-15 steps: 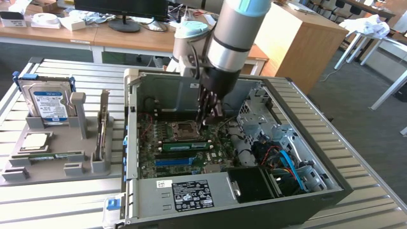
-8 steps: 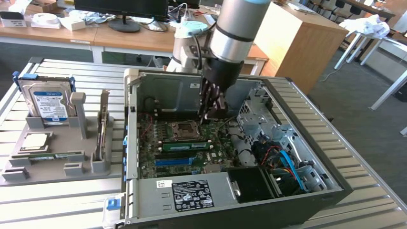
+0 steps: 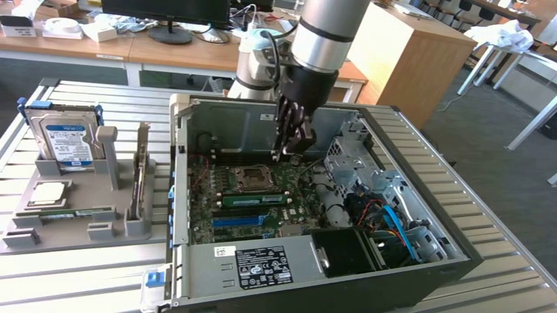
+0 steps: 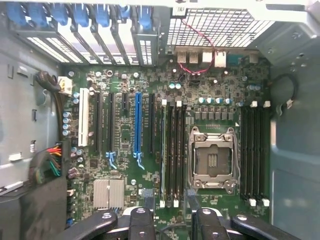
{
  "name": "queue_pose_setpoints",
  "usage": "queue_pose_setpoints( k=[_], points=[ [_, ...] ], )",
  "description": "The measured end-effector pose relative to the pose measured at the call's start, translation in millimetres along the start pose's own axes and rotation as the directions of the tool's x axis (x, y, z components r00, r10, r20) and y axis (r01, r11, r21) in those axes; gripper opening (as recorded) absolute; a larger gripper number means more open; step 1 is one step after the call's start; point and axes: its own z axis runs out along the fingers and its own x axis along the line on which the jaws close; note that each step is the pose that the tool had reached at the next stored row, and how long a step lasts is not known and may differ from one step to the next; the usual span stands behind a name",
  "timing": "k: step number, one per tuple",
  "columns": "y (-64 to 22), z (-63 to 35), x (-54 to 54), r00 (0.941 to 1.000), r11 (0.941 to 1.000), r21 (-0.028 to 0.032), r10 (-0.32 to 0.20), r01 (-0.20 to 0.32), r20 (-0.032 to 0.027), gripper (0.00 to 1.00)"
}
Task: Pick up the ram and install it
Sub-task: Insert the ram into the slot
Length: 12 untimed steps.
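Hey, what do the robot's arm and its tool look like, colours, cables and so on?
The arm is a shiny silver-grey tube, with a pale blue joint cap behind it and a black cable running down its side. The tool is black and built of hinged links. In the wrist view its fingers carry round silver pins.

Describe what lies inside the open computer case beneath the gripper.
The open gripper hangs over a green motherboard with an empty processor socket and black memory slots. The labelled metal cover hides whatever is beneath it.
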Motion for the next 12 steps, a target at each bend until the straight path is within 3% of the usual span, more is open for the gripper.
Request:
queue_pose_setpoints(
  k=[9, 10, 12],
  points=[
    [0.7, -17.7, -0.4, 1.0000, 1.0000, 0.0001, 0.000, 0.000, 0.0001, 0.37],
    [0.9, -23.2, -0.5, 1.0000, 1.0000, 0.0000, 0.000, 0.000, 0.0002, 0.37],
    [0.9, -23.1, -0.5, 1.0000, 1.0000, 0.0001, 0.000, 0.000, 0.0002, 0.37]
  ],
)
